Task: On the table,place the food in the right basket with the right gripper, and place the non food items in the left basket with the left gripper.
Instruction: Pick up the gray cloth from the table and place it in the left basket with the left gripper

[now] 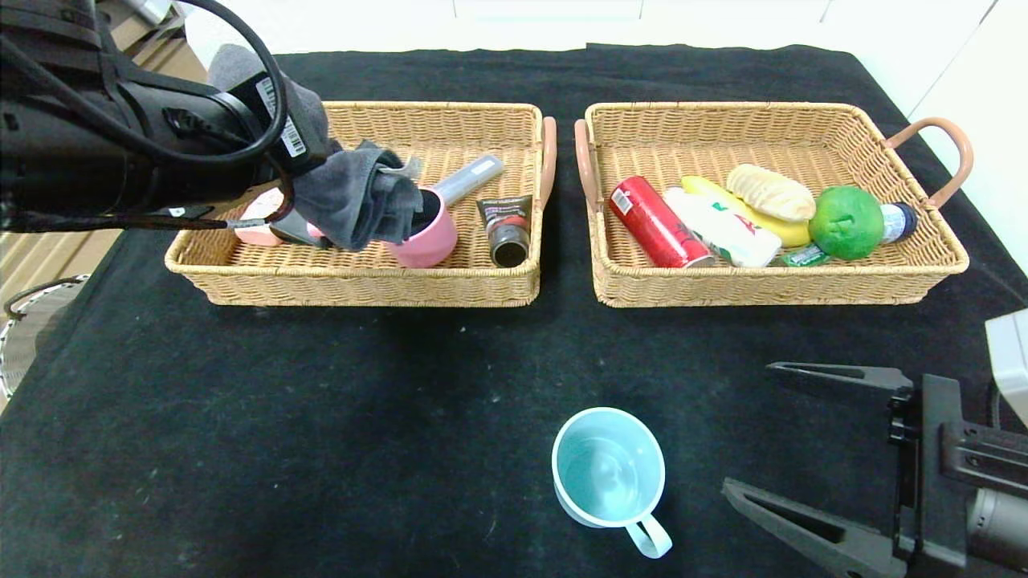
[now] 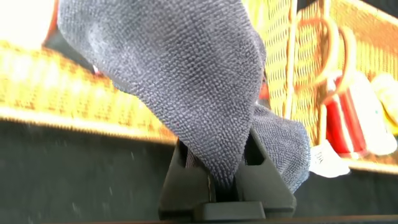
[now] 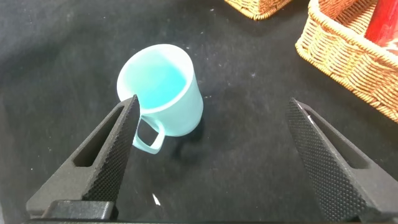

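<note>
My left gripper is shut on a grey cloth and holds it over the left wicker basket; the cloth hangs down onto a pink cup. In the left wrist view the cloth is pinched between the fingers of that gripper. A light blue mug stands upright on the black table near the front. My right gripper is open and empty just right of the mug; the right wrist view shows the mug beside one finger of that gripper.
The left basket also holds a black tube and a grey tube. The right basket holds a red can, a white packet, a banana, bread, a green fruit and a bottle.
</note>
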Available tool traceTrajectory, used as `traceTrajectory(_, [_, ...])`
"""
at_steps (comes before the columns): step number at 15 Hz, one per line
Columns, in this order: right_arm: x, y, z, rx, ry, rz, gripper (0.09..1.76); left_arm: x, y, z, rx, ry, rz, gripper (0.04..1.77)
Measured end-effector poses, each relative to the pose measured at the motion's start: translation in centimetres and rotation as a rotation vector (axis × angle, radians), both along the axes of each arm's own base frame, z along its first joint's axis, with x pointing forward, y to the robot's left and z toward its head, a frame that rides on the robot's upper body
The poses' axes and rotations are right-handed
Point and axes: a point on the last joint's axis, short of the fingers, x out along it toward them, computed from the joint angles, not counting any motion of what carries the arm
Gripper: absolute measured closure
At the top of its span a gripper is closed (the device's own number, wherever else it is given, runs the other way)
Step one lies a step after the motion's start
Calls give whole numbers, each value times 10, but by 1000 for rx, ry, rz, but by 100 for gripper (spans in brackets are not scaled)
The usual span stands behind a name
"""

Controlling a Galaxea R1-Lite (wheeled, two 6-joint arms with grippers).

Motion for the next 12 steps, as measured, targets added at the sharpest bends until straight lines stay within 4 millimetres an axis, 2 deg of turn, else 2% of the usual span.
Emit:
traceTrajectory(7, [-1, 1, 0, -1, 1, 4, 14, 38, 9, -9, 58, -48, 76, 159])
traceTrajectory(11, [-1, 0, 0, 0, 0, 4, 14, 48, 7, -13, 80, -56, 83, 159])
traceTrajectory(12, [-1, 0, 0, 0, 0, 4, 14, 50, 7, -14, 77, -62, 84, 148])
